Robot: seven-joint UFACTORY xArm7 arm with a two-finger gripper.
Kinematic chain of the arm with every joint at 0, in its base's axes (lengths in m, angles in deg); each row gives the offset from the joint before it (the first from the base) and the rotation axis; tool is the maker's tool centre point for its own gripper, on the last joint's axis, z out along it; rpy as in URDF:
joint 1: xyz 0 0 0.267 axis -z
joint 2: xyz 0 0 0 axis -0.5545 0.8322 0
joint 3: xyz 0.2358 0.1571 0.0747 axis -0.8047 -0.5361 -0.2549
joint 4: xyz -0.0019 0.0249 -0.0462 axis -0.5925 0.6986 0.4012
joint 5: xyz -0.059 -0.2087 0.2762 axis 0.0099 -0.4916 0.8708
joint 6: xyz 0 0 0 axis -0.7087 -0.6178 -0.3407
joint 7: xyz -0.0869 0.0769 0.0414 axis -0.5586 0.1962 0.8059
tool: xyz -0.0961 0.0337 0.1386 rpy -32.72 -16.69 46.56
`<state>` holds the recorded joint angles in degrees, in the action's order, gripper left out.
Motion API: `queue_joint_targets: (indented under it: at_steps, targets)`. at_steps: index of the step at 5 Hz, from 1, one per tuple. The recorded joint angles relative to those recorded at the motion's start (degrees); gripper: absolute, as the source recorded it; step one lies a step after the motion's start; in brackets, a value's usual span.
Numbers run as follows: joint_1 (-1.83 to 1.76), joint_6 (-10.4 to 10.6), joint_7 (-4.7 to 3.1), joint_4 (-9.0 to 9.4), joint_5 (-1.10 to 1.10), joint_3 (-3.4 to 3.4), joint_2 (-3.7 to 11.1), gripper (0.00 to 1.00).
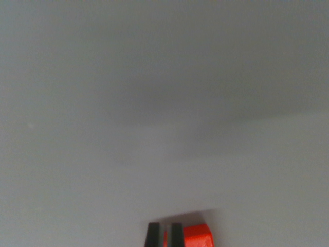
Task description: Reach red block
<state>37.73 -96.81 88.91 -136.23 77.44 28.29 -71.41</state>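
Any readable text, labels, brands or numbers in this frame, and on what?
None. The red block at the bottom edge shows a plain face with no marking. The pincer fingers are plain black. The grey surface is blank and blurred.

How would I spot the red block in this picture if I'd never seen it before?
Start with the big plain grey surface that fills almost the whole wrist view. Look down to the bottom edge, where the two dark fingers of the pincer poke in. The red block sits right beside them on the wrist view's right, and it is the only brightly coloured thing there.
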Motion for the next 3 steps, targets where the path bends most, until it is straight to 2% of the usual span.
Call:
queue_joint_targets:
  at_steps: [1, 2, 3]
  targets:
    - [0.00, 0.00, 0.00, 0.00, 0.00, 0.00, 0.00, 0.00]
    - [0.20, 2.25, 0.13, 2.22, -0.15, 0.20, 0.05, 0.00]
    - [0.20, 2.25, 0.13, 2.22, -0.15, 0.20, 0.05, 0.00]
